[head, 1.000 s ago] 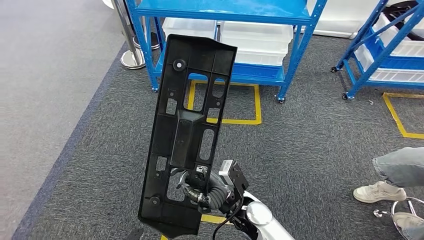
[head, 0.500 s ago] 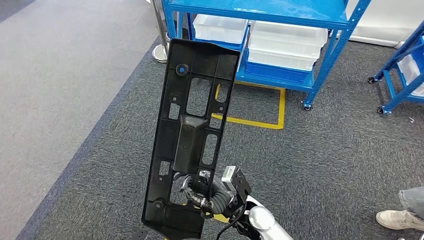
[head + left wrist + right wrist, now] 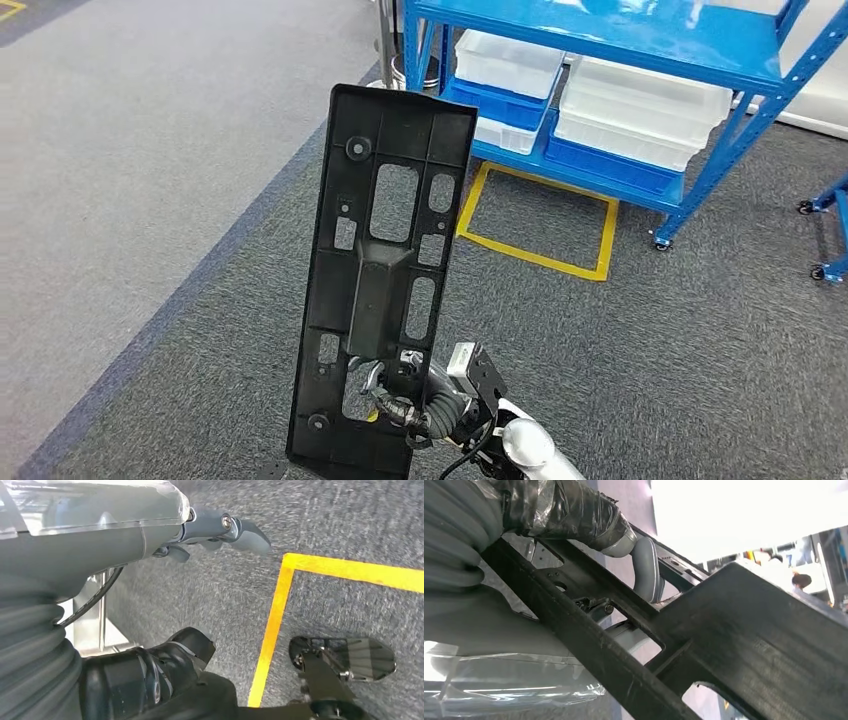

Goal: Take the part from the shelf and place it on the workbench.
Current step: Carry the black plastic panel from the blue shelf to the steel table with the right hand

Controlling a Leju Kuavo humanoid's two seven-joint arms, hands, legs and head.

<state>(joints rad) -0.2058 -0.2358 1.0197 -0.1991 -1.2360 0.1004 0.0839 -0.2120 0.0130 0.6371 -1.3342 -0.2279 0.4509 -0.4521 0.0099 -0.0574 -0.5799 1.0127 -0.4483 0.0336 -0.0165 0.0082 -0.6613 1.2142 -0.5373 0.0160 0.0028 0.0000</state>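
Grey carpet (image 3: 650, 330); upright black part (image 3: 375, 270) in right hand (image 3: 400, 395).

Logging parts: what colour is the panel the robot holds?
Black; the panel shows best in the head view.

I've got the long black plastic slotted part (image 3: 378, 280) upright in front of me, its lower end in my right hand (image 3: 400, 392) | blue metal shelf rack (image 3: 640, 45) behind it to the right | clear plastic bins (image 3: 640, 110) in the rack | yellow taped floor square (image 3: 540, 220) before the rack | left hand (image 3: 220, 530) hangs above grey carpet (image 3: 340, 515)
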